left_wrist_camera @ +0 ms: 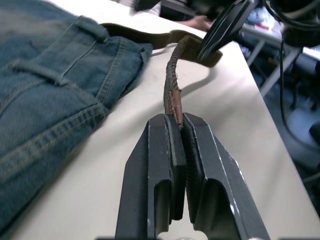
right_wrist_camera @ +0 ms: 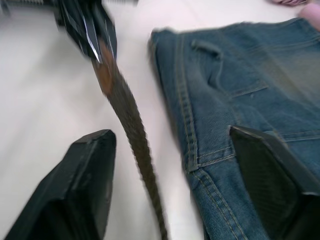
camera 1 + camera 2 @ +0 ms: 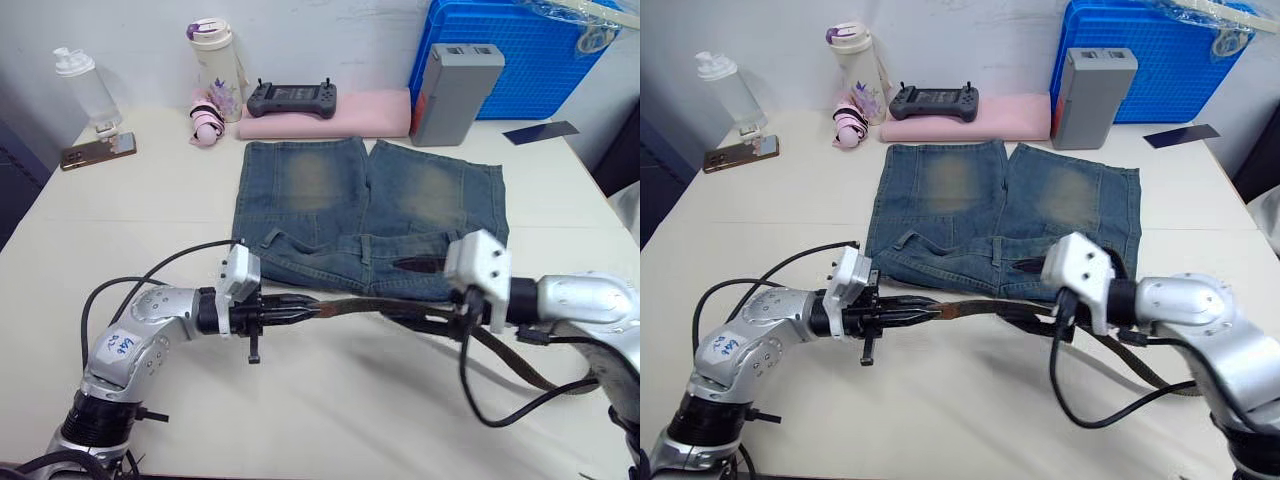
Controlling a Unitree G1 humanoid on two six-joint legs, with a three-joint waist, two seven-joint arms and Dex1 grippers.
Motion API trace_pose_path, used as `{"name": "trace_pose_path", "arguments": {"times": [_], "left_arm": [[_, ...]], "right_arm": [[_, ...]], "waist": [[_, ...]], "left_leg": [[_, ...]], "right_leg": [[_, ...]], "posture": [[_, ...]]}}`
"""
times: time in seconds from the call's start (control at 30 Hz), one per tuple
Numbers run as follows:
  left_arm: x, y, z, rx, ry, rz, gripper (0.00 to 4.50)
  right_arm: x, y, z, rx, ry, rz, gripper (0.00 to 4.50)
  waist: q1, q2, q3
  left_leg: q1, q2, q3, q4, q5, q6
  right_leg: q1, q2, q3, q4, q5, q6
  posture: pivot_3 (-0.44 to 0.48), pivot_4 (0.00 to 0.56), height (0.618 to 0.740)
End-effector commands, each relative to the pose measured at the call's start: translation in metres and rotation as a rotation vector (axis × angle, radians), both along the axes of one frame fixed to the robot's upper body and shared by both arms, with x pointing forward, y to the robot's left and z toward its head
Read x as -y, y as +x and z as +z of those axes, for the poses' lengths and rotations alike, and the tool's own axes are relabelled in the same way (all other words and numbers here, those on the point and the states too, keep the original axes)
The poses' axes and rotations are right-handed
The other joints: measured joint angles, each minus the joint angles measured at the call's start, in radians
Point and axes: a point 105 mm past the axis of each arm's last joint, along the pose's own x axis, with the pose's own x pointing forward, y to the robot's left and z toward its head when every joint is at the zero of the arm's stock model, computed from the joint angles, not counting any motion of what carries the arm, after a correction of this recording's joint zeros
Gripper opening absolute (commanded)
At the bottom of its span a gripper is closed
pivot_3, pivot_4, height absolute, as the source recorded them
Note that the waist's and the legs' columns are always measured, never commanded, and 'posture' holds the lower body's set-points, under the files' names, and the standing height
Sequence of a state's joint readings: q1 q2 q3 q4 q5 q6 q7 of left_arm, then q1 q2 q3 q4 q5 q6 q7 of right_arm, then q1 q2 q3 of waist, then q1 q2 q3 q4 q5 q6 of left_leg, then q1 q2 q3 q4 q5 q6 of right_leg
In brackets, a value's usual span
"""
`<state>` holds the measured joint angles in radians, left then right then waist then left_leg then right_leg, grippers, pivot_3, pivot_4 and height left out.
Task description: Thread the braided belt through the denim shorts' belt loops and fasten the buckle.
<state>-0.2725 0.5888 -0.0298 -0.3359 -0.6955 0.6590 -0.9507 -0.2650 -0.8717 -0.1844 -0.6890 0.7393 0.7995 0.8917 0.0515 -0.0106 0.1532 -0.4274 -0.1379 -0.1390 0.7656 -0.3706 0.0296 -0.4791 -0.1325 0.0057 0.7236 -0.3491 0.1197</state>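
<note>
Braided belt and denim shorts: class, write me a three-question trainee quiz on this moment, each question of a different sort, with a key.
1. True or false: the left gripper is shut on the braided belt.
2. Multiple choice: the right gripper is A) shut on the denim shorts, B) open, with the belt between its fingers, C) shut on a belt loop.
3. Fill in: the belt's held end lies beside the shorts' ____ edge, off the denim.

Key: 1 true; 2 B; 3 waistband.

Belt (image 3: 370, 306) just before shorts (image 3: 370, 215)
</note>
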Motion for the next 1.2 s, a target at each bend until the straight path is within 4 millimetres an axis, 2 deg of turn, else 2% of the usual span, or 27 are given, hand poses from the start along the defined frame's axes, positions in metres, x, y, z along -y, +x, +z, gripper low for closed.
{"name": "trace_pose_path", "arguments": {"times": [0.03,0.17,0.23,0.33,0.47,0.6,0.67,0.77,1.0,1.1,1.2], "left_arm": [[0.005,-0.002,0.018,-0.138,-0.142,0.001,0.0],[0.012,-0.017,0.028,-0.299,-0.264,-0.038,0.0],[0.014,-0.022,0.035,-0.346,-0.314,-0.057,0.0],[0.015,-0.029,0.044,-0.394,-0.365,-0.083,0.0],[0.017,-0.035,0.046,-0.411,-0.362,-0.089,0.0],[0.016,-0.034,0.046,-0.427,-0.37,-0.065,0.0],[0.015,-0.031,0.045,-0.44,-0.374,-0.05,0.0],[0.016,-0.031,0.044,-0.457,-0.385,-0.044,0.0],[0.015,-0.028,0.045,-0.459,-0.391,-0.027,0.0],[0.015,-0.027,0.045,-0.465,-0.395,-0.023,0.0],[0.014,-0.026,0.046,-0.469,-0.402,-0.02,0.0]], "right_arm": [[-0.003,-0.035,0.02,-0.128,0.177,0.15,3.59],[-0.001,-0.07,0.02,-0.398,0.335,0.284,3.59],[-0.011,-0.079,0.003,-0.532,0.359,0.286,3.59],[-0.022,-0.069,-0.019,-0.667,0.457,0.169,3.59],[-0.026,-0.052,-0.025,-0.774,0.662,0.068,3.59],[-0.022,-0.033,-0.01,-0.8,0.946,0.004,3.59],[-0.021,-0.026,-0.001,-0.79,1.035,-0.011,3.59],[-0.017,-0.012,0.003,-0.808,1.161,-0.091,3.59],[-0.012,-0.004,-0.002,-0.842,1.275,-0.185,3.59],[-0.012,-0.005,-0.001,-0.84,1.282,-0.189,2.73],[-0.011,-0.004,-0.003,-0.84,1.285,-0.205,1.31]], "waist": [[0.002,0.0,0.0],[0.003,-0.001,0.001],[-0.001,-0.002,0.001],[-0.003,-0.003,0.001],[-0.002,-0.003,0.001],[-0.001,-0.003,0.001],[-0.003,-0.003,0.001],[-0.004,-0.003,0.001],[-0.006,-0.002,0.001],[-0.009,-0.002,0.001],[-0.011,-0.002,0.001]], "left_leg": [[0.0,0.0,0.0,0.0,0.0,0.0],[0.0,0.0,-0.001,0.0,0.0,0.001],[0.0,0.0,0.0,0.0,0.0,0.001],[0.002,0.002,0.0,0.001,0.0,0.0],[0.003,0.002,0.002,0.001,0.002,-0.002],[0.003,0.001,0.002,0.001,0.002,-0.002],[0.003,0.001,0.003,0.001,0.002,-0.002],[0.003,0.001,0.003,0.001,0.002,-0.002],[0.003,0.001,0.003,0.0,0.002,-0.002],[0.003,0.001,0.003,0.0,0.002,-0.002],[0.003,0.001,0.003,0.0,0.002,-0.002]], "right_leg": [[0.0,0.0,0.0,0.0,0.0,0.0],[0.0,0.0,0.0,0.0,0.0,0.0],[0.001,0.0,0.0,0.0,0.0,0.0],[0.001,0.001,0.001,0.0,0.0,0.0],[0.002,0.001,0.002,0.002,0.001,0.001],[0.001,0.002,0.003,0.002,0.001,0.001],[0.001,0.002,0.003,0.002,0.001,0.001],[0.001,0.002,0.003,0.002,0.001,0.001],[0.0,0.002,0.003,0.004,0.001,0.001],[-0.001,0.002,0.003,0.005,0.001,0.001],[-0.001,0.002,0.003,0.005,0.0,0.001]], "posture": [[0.0,0.15,0.661],[0.0,0.15,0.661],[0.0,0.15,0.661],[0.0,0.15,0.661],[0.0,0.15,0.661],[0.0,0.15,0.661],[0.0,0.15,0.661],[0.0,0.15,0.661],[0.0,0.15,0.661],[0.0,0.15,0.661],[0.0,0.15,0.661]]}}
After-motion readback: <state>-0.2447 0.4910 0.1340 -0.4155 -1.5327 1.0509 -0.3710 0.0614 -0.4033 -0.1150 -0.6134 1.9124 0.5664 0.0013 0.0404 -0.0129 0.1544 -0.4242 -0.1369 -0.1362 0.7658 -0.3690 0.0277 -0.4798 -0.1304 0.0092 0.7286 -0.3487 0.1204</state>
